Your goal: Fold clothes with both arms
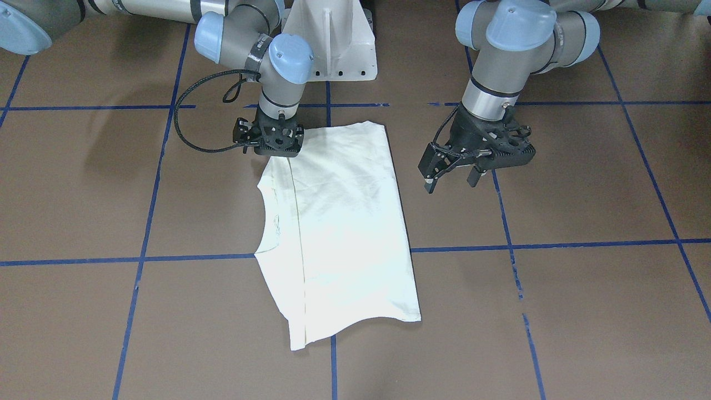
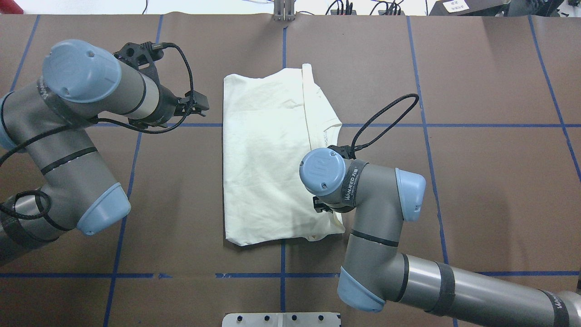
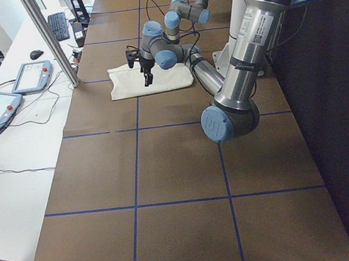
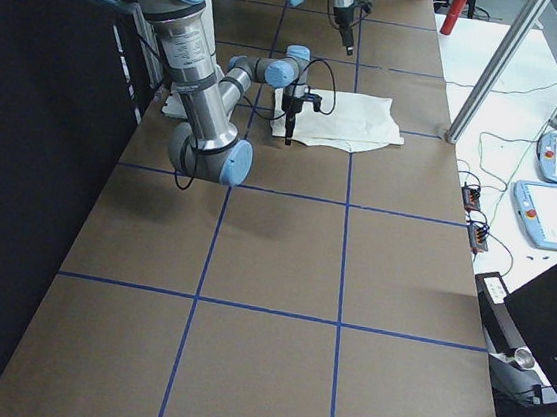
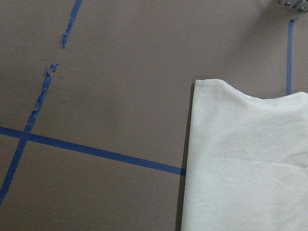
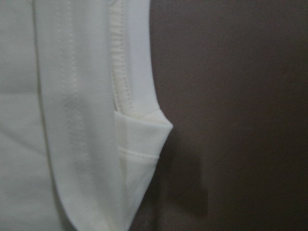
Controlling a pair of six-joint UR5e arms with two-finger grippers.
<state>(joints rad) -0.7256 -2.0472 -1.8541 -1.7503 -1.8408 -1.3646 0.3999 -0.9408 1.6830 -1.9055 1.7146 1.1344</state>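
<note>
We've got the shirt point(image 1: 344, 222) lying flat on the table point(image 1: 583, 183), folded into a long panel, plain side up, no print showing. The right gripper point(image 1: 270, 141) points down at a slight tilt over the shirt's corner nearest the robot base. Its fingertips are hidden under its own body, but it's wide open; we cannot tell whether it touches the cloth. From its wrist camera, right below it, we see a stitched band point(image 6: 120, 91) along a folded edge of the shirt, with bare table alongside.

Over to the left gripper point(image 1: 452, 179): its fingers point(image 1: 429, 179) are spread wide with nothing between them. It hangs above bare table, with the shirt's long straight edge just beside it, on the side toward the other gripper. Its wrist camera catches that edge and a corner, with blue tape point(image 5: 96, 151) running under the cloth.
</note>
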